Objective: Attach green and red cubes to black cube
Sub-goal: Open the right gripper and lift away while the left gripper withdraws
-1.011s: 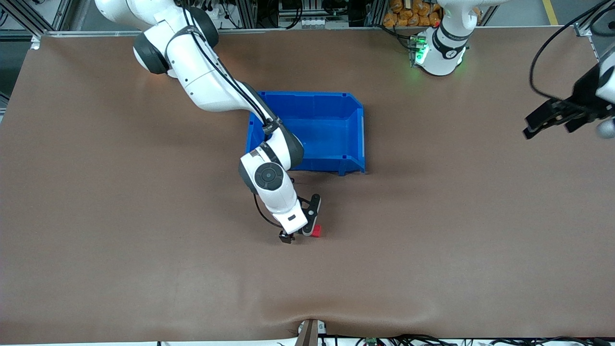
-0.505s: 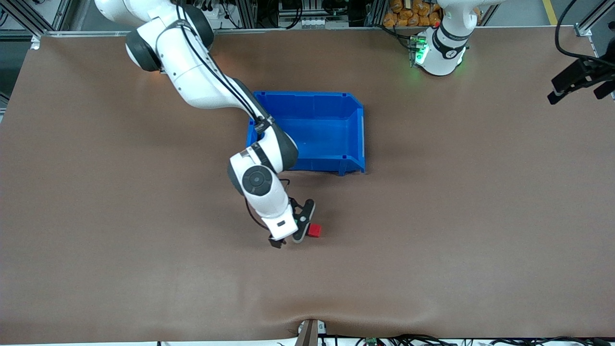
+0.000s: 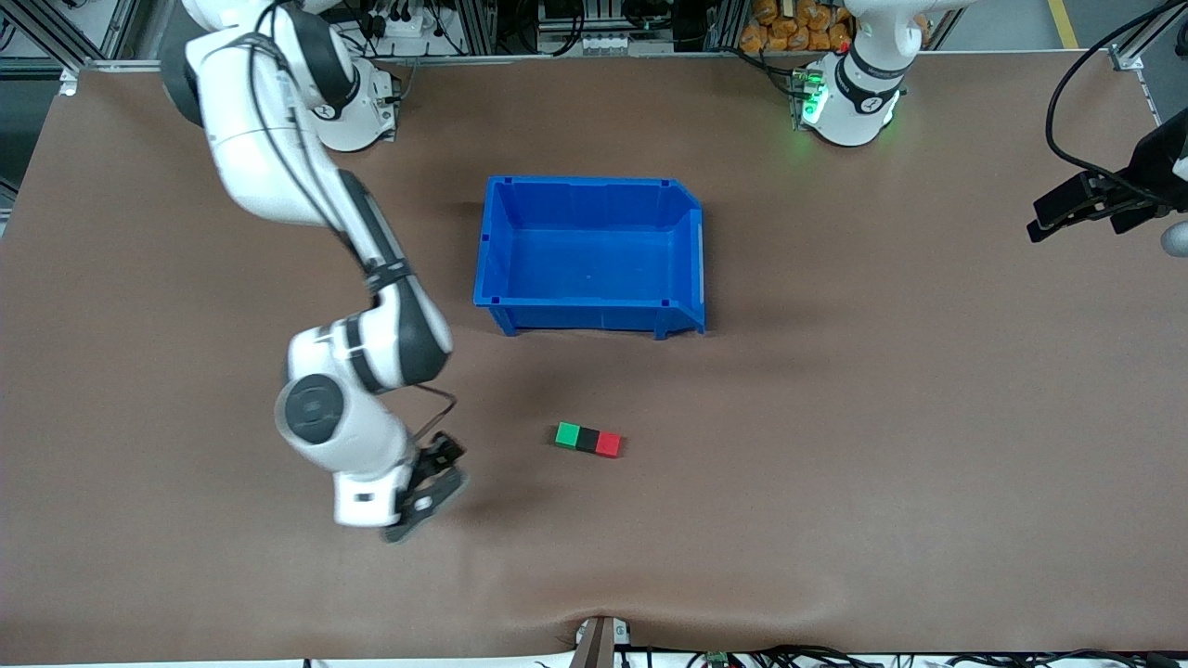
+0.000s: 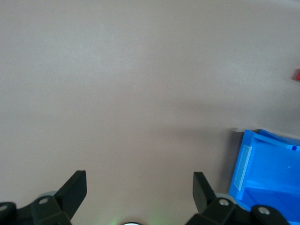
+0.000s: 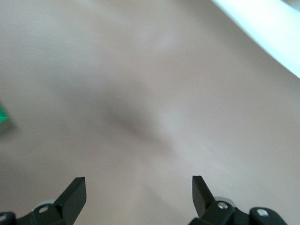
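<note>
I am logging green cube (image 3: 567, 434), black cube (image 3: 587, 440), red cube (image 3: 608, 445) touching in a row on the tabletop (image 3: 835, 464), nearer the front camera than the blue bin (image 3: 591, 319); right gripper (image 3: 422, 496) and left gripper (image 3: 1081, 209) are hanging spread, empty.

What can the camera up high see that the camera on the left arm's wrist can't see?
Only the front view shows the small bright green cube and the small matte black cube, joined in a row with the small bright red cube, plus the right gripper over bare table toward the right arm's end.

Both views show the left gripper open.

Both show the brown table, the blue plastic bin, and the red cube, a sliver at the wrist picture's edge.
</note>
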Robot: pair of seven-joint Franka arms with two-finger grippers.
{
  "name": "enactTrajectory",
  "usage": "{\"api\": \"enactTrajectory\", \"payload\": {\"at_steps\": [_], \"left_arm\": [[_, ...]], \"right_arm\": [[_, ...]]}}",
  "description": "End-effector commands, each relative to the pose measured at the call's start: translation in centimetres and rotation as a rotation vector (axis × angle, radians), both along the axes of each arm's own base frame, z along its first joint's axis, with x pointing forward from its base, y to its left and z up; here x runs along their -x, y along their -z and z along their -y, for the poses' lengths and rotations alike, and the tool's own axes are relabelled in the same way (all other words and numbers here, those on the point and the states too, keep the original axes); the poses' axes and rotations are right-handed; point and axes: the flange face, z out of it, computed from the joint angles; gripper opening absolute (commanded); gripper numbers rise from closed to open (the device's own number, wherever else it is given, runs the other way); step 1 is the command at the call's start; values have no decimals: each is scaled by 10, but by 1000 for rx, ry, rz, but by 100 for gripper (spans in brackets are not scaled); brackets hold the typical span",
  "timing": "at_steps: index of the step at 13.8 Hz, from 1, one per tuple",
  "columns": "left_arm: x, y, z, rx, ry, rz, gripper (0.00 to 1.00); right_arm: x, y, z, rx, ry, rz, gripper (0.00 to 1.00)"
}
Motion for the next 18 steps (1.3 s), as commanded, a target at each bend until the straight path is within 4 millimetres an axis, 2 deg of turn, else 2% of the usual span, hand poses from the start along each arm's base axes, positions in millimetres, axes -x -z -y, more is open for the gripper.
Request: {"api": "enactTrajectory", "payload": {"at_steps": [1,4,5,7,8,10,14,16,18], "left_arm": [[4,-13,3,1,40,15,100],[4,-13,4,9,39,15,100],[4,-13,4,9,39,16,100],[7,-16,5,6,39,19,100],[7,-16,7,1,43,19,100],[6,-16,4,8,38,19,100],[4,-13,4,9,38,13,100],[4,-14,3,9,35,15,100],[4,-13,1,9,33,13,100]], "right_arm": [[-9,-23,68,-30,132,-7,100],[-11,-44,139,-32,222,-11,100],[-7,-49,162,-31,252,-23,100],[10,-70,192,-37,313,-35,100],[24,-83,203,-43,366,-43,100],[55,-106,208,-52,424,-59,100],[112,-147,270,-55,545,-98,100],[134,-173,270,-61,663,-160,100],[149,-197,258,-46,751,-189,100]]}}
